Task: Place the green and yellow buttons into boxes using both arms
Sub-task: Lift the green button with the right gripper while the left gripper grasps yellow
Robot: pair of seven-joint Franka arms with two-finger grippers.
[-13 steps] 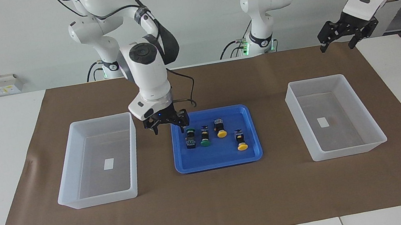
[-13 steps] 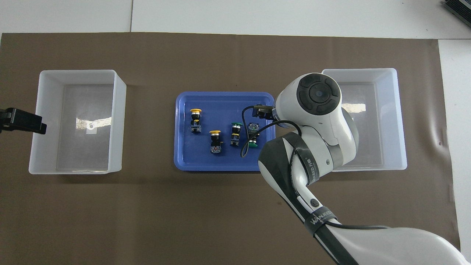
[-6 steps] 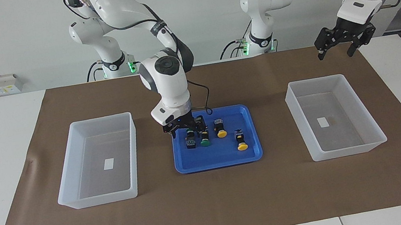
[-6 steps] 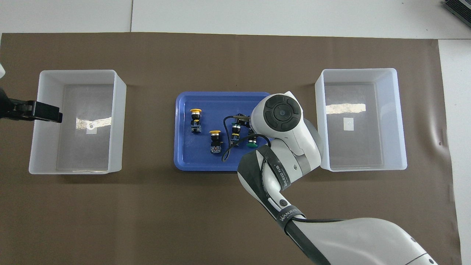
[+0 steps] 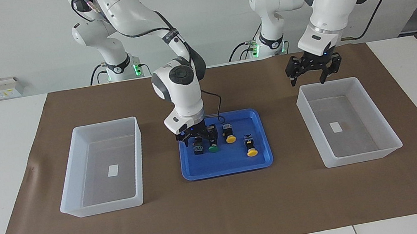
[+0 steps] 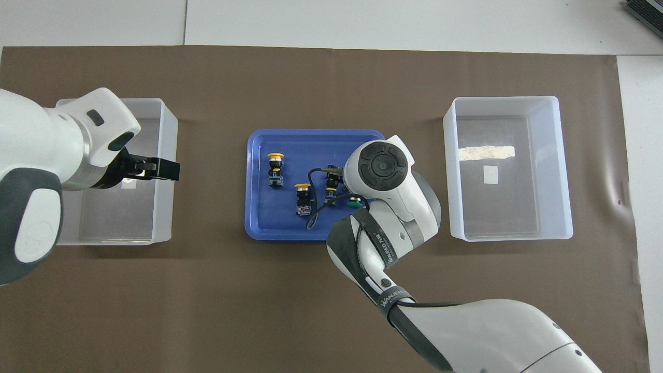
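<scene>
Four buttons lie in a blue tray at mid-table. Two yellow buttons lie toward the left arm's end and also show in the overhead view. Two green buttons lie toward the right arm's end. My right gripper is down in the tray, open, astride the outer green button. In the overhead view its wrist hides most of the outer one; one green cap shows. My left gripper is open and empty, up over the edge of a clear box.
Two empty clear plastic boxes stand on the brown mat, one at the right arm's end, one at the left arm's end. Each has a small white label on its floor. White table surrounds the mat.
My right gripper moved from beside the tray over the green buttons and came down onto them. My left gripper swung in from off the mat to over its box's edge.
</scene>
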